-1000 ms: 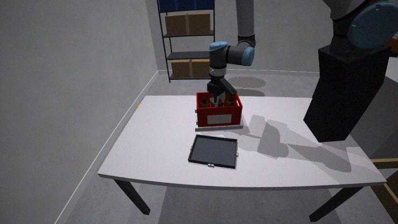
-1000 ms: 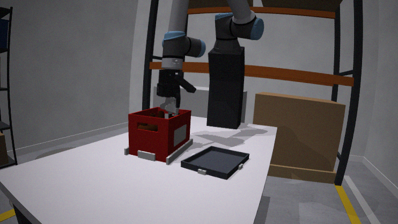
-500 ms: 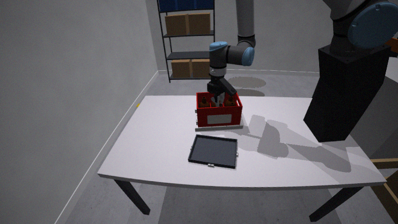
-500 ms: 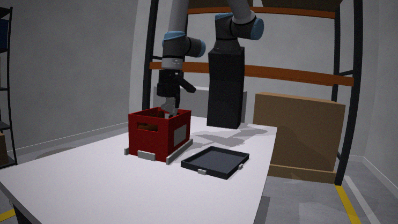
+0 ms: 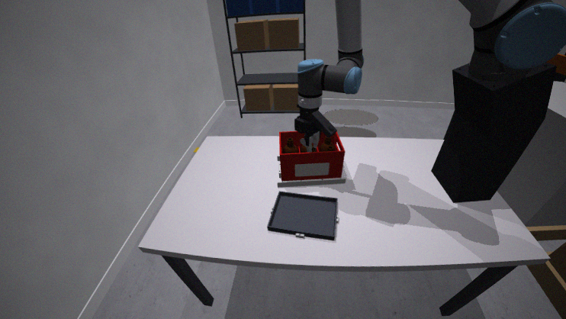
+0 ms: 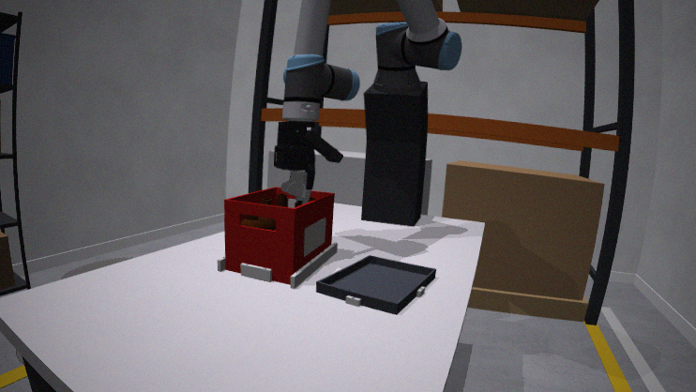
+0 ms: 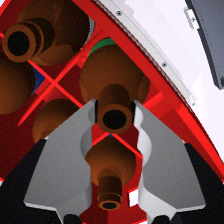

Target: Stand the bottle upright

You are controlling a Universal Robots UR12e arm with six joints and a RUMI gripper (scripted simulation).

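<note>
A red crate [image 5: 310, 168] [image 6: 277, 238] [image 7: 150, 105] stands on the white table and holds several brown bottles in its compartments. My gripper [image 5: 310, 146] [image 6: 297, 194] [image 7: 114, 101] reaches down into the crate and is shut on the neck of one brown bottle [image 7: 114, 107], just below its opening. The bottle stands in its compartment. Other bottles show in the wrist view at the top left [image 7: 30, 40] and at the bottom [image 7: 110, 190]. The dark tray [image 5: 303, 215] [image 6: 377, 282] lies empty in front of the crate.
Grey stop bars [image 5: 310, 182] [image 6: 313, 263] lie along the crate's base. The arm's black pedestal [image 5: 489, 130] [image 6: 394, 150] stands on the table's far side. Shelves with cardboard boxes [image 5: 267, 35] and a large box [image 6: 523, 223] stand beyond the table.
</note>
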